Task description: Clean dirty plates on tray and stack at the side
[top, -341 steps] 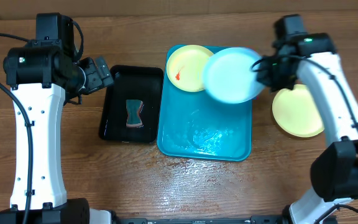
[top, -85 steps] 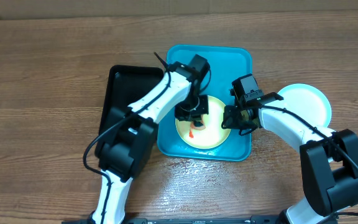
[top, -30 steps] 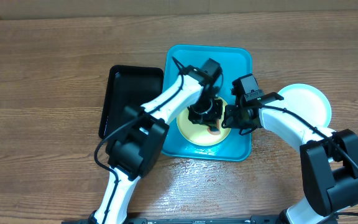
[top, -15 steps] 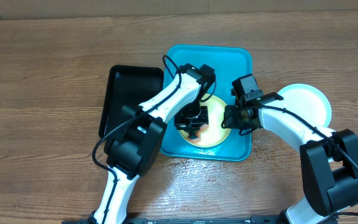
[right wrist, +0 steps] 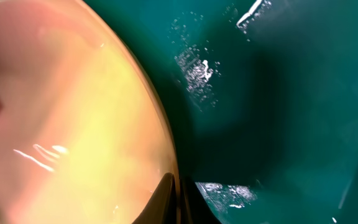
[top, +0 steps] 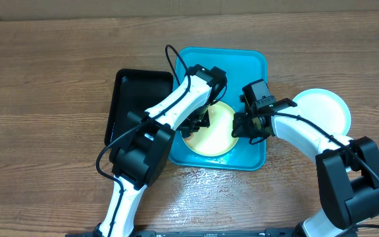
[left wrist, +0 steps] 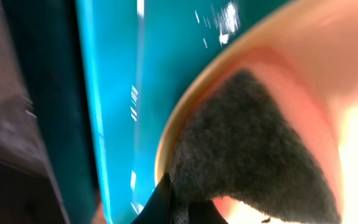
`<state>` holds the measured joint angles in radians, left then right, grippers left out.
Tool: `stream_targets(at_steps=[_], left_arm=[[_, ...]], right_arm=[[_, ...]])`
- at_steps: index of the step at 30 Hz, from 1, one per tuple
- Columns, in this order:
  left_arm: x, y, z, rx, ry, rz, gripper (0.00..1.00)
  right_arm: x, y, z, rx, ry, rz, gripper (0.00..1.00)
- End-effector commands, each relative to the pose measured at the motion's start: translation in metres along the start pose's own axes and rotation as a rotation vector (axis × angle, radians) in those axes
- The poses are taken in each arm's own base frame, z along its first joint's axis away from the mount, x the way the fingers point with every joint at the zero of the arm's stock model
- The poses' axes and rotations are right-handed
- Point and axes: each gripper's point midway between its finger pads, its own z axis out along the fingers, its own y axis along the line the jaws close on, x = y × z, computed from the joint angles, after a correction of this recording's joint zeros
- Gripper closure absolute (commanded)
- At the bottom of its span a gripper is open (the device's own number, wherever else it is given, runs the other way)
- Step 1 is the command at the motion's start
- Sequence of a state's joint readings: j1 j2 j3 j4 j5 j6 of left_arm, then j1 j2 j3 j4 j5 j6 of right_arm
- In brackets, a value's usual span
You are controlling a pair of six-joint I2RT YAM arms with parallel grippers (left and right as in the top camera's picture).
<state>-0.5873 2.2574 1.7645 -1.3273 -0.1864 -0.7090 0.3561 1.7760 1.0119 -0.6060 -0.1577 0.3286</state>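
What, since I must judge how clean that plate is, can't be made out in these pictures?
- Overhead: the left arm and left gripper cover part of the yellow plate; smears there are hidden.
- Left wrist: the sponge covers the plate; view blurred.
- Right wrist: only part of the plate and tray; the rest cut off.
- Overhead: anything beneath the white plate.

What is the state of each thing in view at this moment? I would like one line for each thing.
yellow plate: lies flat in the tray, under the sponge.
tray: wet-looking, holds one plate.
sponge: pressed on the yellow plate.
left gripper: shut on the sponge.
right gripper: shut on the yellow plate's rim.
white plate: outside the tray, untouched.
black tray: nothing visible inside.
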Motion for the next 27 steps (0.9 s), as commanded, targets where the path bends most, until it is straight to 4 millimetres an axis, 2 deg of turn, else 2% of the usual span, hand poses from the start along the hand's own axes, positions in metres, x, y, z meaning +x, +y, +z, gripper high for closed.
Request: stream_targets(at_steps=[1,8,15,18,22,27], left_arm=[[-0.041,0.039,-0.011,-0.177,-0.195,-0.01,0.96],[-0.072,0.013,-0.016,-0.102,-0.318,0.149,0.96],[-0.088,-0.003,-0.021,-0.035,-0.387,0.15,0.96],[-0.09,-0.018,-0.022,0.047,-0.386,0.149,0.96],[-0.087,-0.053,-0.027,0.235,-0.365,0.169,0.96],[-0.069,-0.088,-0.036,0.45,-0.277,0.219,0.96]], right_arm=[[-0.009,-0.019,-0.001,0.089,-0.029,0.001,0.96],[-0.009,-0.019,-0.001,0.089,-0.029,0.001,0.96],[-0.004,-0.021,-0.001,0.096,-0.013,0.003,0.96],[-0.004,-0.022,-0.001,0.104,-0.012,0.004,0.96],[-0.003,-0.022,-0.001,0.105,-0.01,0.004,0.96],[-0.003,-0.023,-0.001,0.105,-0.01,0.004,0.96]])
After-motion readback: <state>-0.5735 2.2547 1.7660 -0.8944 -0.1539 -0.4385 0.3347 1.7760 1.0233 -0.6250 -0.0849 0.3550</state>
